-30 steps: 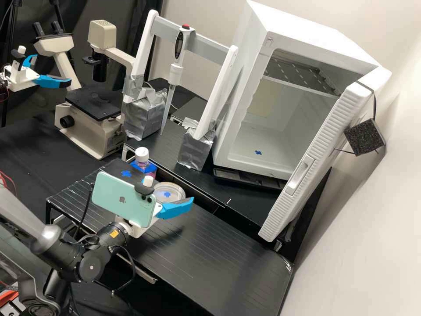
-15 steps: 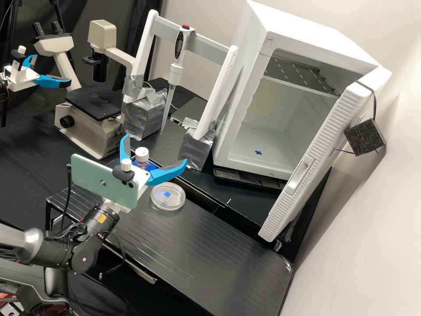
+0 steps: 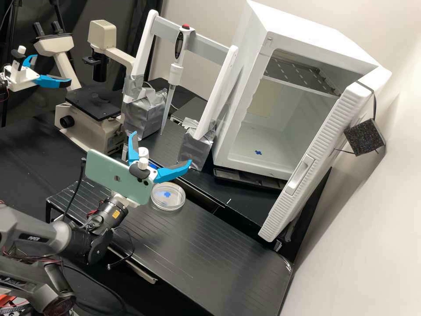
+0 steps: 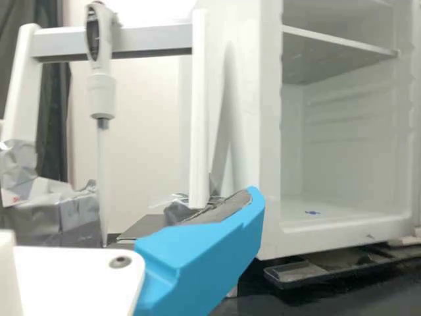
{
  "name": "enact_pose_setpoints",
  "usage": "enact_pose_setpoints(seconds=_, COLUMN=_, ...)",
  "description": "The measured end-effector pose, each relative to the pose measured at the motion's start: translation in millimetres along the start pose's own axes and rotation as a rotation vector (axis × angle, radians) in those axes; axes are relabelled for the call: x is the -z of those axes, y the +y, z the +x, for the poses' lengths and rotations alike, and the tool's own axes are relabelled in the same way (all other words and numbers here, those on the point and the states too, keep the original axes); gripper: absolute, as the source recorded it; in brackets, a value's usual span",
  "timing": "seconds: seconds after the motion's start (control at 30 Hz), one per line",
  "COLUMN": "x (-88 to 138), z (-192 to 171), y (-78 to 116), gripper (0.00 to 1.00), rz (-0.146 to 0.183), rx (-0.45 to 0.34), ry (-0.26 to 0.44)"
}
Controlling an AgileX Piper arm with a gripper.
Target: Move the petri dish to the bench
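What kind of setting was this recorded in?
Probably a biology or cell-culture lab: there is a microscope, a pipette hanging from a stand, and a petri dish on the black bench.

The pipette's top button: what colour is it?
Red; the button shows best in the high view.

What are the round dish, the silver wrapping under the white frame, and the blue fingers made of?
The petri dish looks like clear, glossy plastic, perhaps glass: the black surface shows through. The silver wrapping seems to be foil or tape, creased and shiny. The blue fingers look like hard plastic, smooth and evenly coloured, with darker grey pads, possibly rubber.
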Motion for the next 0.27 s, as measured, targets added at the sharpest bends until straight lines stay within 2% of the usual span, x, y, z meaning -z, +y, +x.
enact_pose_setpoints(seconds=0.27, x=-4.3, z=9.5, y=-6.2, gripper=1.0, rz=0.058, rx=0.014, ry=-0.022)
